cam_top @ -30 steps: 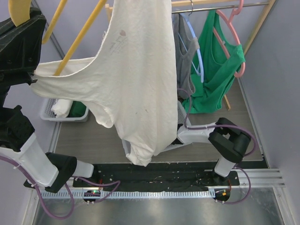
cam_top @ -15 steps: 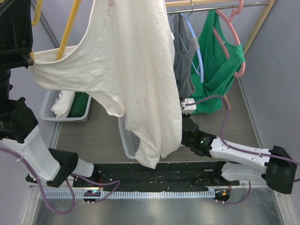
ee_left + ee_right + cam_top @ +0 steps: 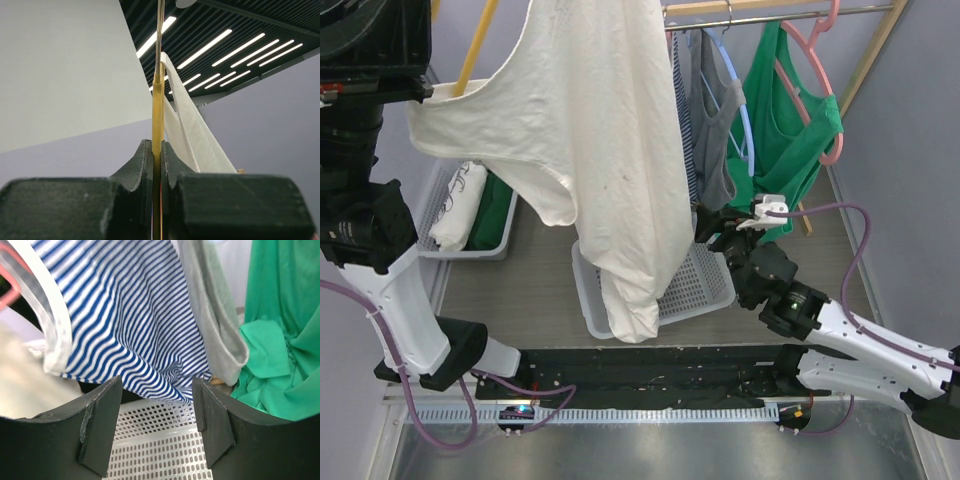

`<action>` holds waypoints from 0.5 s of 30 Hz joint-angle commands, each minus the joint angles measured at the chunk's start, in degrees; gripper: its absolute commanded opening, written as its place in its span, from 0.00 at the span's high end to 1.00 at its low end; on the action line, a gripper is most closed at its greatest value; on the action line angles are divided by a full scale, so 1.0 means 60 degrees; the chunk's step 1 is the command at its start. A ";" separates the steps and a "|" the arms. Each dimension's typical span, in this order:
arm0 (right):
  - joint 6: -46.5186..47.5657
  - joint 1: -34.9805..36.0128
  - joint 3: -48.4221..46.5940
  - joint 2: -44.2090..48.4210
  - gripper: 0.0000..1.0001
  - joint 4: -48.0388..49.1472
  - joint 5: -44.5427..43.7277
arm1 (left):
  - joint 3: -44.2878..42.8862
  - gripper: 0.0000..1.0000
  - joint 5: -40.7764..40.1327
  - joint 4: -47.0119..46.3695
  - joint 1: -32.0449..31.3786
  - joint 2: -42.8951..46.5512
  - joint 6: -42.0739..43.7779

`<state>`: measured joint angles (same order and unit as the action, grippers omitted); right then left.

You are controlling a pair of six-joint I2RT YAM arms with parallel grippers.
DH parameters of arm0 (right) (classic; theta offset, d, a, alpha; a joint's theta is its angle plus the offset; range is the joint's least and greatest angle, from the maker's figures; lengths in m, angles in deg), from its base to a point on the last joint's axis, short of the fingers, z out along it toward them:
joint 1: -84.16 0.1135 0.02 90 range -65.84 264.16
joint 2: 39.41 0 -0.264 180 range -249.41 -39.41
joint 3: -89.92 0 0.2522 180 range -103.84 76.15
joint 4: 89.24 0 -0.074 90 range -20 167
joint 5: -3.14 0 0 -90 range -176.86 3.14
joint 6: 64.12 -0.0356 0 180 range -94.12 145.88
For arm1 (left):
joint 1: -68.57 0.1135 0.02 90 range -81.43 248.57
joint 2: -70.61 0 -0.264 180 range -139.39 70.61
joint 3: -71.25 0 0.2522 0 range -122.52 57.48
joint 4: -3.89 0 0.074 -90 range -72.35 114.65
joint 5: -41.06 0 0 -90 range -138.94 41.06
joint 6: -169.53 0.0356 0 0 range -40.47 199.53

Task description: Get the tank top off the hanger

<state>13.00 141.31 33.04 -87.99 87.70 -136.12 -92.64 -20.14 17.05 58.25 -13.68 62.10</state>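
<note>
White tank top fills the upper centre of the top view. It hangs from the top edge down to the lower centre, with its bottom end over the white mesh basket in the middle. One strap loop is pulled out to the upper left, against the yellow hanger, so it's not off the hanger yet.

Upper right: green tank top on a pink hanger, with a grey top left of it on a blue hanger.

Mid-left: a second basket with white and green cloth in it.

Right gripper is right of centre, beside the white tank top's right edge and above the mesh basket. Jaws are apart with nothing between them. Its wrist view shows a blue-striped garment ahead.

Left gripper is at the upper left. Jaws are clamped tight on the yellow hanger's edge, and in its wrist view the white strap runs up beside the hanger just above the jaws.
</note>
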 commanded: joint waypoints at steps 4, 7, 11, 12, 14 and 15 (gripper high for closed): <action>0.0506 -0.0017 0.0403 0.1576 0.36 0.0121 0.1564 | -0.0292 1.00 -0.0434 -0.0837 0.0066 -0.0307 0.0663; 0.0653 -0.0003 0.0228 0.1754 0.40 -0.0463 0.3151 | 0.0278 1.00 -0.0318 -0.0837 0.0051 -0.0015 0.0693; 0.0536 0.0084 -0.0459 0.0834 0.50 -0.1488 0.6250 | 0.0485 1.00 -0.0083 -0.0735 0.0051 0.0088 0.0488; 0.0594 0.0143 -0.0577 0.0526 0.52 -0.1650 0.6638 | 0.0470 1.00 -0.0039 -0.0720 0.0051 0.0089 0.0459; 0.0813 0.0333 -0.0956 -0.0627 0.51 -0.2203 0.7502 | 0.0499 1.00 -0.0009 -0.0691 0.0051 0.0132 0.0386; 0.0988 0.0436 -0.1061 -0.1040 0.50 -0.2309 0.7796 | 0.0485 1.00 -0.0009 -0.0618 0.0066 0.0162 0.0371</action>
<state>15.86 141.92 31.03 -84.23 81.01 -106.09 -88.81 -19.09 17.49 58.25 -15.21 64.57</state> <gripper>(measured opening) 0.487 0.083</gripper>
